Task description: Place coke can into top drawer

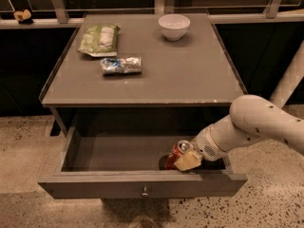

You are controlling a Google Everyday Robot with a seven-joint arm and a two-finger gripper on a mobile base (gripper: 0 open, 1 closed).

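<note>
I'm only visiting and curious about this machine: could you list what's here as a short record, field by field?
drawer: pulled open, below the table
can: red, tilted, in the drawer's right front part
gripper: down inside the drawer, opening to release the can
on the table: white bowl at the back; green bag and foil packet on the left
task state: can in the drawer, being released

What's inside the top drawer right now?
The top drawer holds the coke can, tilted, at its right front, with the gripper opening to release it. The front wall hides the floor strip just behind it, and the arm covers the right corner.
</note>
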